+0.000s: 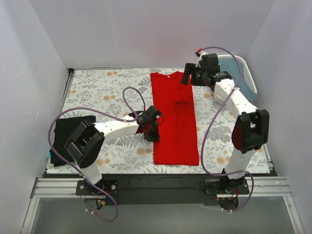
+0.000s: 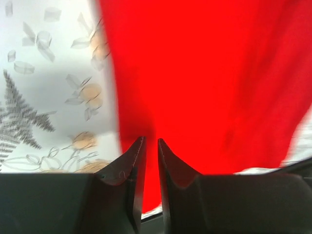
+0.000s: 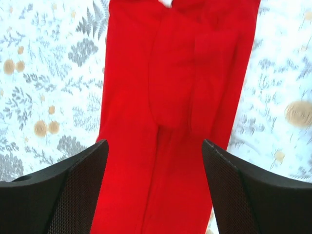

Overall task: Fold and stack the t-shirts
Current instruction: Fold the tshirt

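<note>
The red t-shirt (image 1: 175, 119) lies folded into a long narrow strip down the middle of the table. It also fills the left wrist view (image 2: 204, 83) and the right wrist view (image 3: 170, 107), where its white neck label (image 3: 167, 2) shows at the top edge. The black t-shirt (image 1: 66, 139) lies folded at the table's left edge. My left gripper (image 1: 155, 130) hovers at the strip's left edge; its jaws (image 2: 151, 141) are nearly closed with nothing between them. My right gripper (image 1: 189, 78) is wide open (image 3: 155, 142) above the strip's far end, holding nothing.
A blue and white basket (image 1: 242, 73) stands at the back right corner behind the right arm. The table (image 1: 107, 87) has a leaf-patterned cover and white walls on three sides. A purple cable (image 1: 131, 97) loops above the left arm.
</note>
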`<state>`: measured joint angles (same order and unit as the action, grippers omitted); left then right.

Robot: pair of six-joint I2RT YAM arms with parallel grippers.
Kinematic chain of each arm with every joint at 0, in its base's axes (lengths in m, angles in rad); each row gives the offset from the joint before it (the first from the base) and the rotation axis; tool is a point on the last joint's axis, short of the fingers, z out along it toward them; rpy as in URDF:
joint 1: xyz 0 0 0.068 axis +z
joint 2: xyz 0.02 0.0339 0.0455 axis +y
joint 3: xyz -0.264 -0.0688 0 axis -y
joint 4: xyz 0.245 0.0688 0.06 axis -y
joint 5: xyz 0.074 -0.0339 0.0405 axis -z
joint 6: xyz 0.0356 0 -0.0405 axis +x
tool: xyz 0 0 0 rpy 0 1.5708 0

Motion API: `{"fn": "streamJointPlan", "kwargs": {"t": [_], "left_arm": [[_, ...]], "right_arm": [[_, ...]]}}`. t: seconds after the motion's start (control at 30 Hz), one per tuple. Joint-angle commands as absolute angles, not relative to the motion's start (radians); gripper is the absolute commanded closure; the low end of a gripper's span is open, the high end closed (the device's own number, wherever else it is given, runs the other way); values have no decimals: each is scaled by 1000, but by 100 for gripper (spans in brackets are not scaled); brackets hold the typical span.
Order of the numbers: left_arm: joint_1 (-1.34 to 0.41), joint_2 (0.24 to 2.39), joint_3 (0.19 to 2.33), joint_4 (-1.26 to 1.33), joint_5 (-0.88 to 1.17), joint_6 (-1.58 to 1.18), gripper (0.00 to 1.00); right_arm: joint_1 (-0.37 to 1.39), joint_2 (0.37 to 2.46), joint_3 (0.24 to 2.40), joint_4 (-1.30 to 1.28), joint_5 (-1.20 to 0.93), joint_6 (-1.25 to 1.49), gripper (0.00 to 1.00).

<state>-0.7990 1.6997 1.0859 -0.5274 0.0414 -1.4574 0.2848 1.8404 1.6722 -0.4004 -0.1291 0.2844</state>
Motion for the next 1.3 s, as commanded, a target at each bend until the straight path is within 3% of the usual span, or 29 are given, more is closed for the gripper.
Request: {"fn": "streamJointPlan", "kwargs": {"t": [0.0, 0.2, 0.43, 0.63, 0.7, 0.8, 1.13, 1.27], "left_arm": [[-815, 1692, 1033, -540, 52, -1444, 85], [-847, 1726, 965, -569, 43, -1431, 87], [-850, 1689, 931, -610, 12, -1431, 87], [-850, 1596, 956, -624, 43, -1419, 86], [-850, 1539, 956, -624, 72, -1410, 80], [-851, 1497, 937, -649, 91, -1422, 78], [-893, 1399, 743, -503, 210, -1488, 69], [-897, 1387, 695, -421, 242, -1519, 67]], "right_arm": [[298, 1703, 1422, -373, -110, 321, 17], [363, 1427, 977, -318, -75, 374, 19], [396, 1116, 672, -379, -77, 428, 22], [440, 921, 563, -518, -121, 460, 30], [468, 864, 522, -560, -130, 488, 35], [494, 812, 464, -577, -170, 537, 39], [502, 775, 362, -578, -184, 604, 41], [503, 776, 341, -581, -196, 615, 48]]}}
